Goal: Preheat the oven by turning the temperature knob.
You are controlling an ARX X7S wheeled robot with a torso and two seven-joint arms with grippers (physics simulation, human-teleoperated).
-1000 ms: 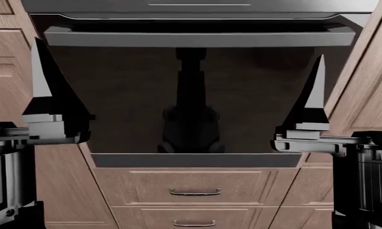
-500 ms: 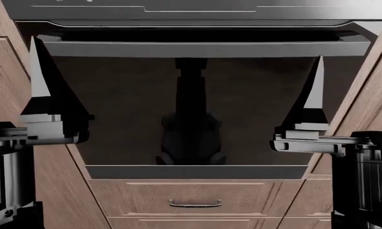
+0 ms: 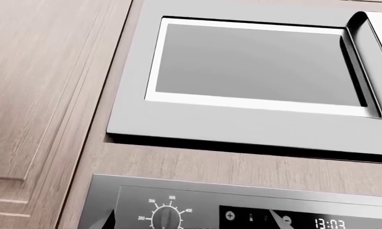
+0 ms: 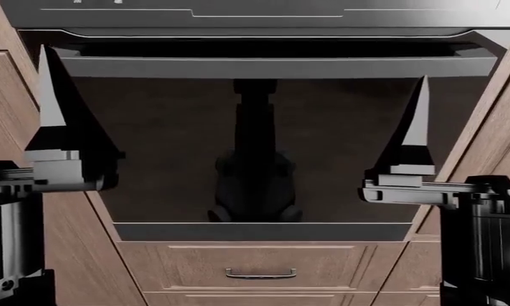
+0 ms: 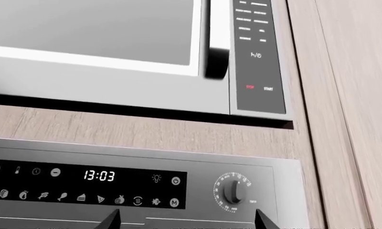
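Note:
The oven's dark glass door fills the middle of the head view, with its long grey bar handle above it and the grey control panel at the top edge. In the left wrist view the panel carries the temperature knob, marked 250, 300 and 400, left of a 13:03 display. My left gripper is open and empty, short of the panel, with the knob between its fingertips in view. My right gripper is open and empty, below the display and a second knob. Both also show in the head view, left and right.
A built-in microwave with a bar handle sits above the oven; its keypad shows in the right wrist view. Light wood cabinet panels flank the oven. A wood drawer with a small metal handle lies below the door.
The head view has risen: the oven door and handle sit lower in the picture and the second drawer's handle has dropped out of view. Both grippers stay open and hold their places.

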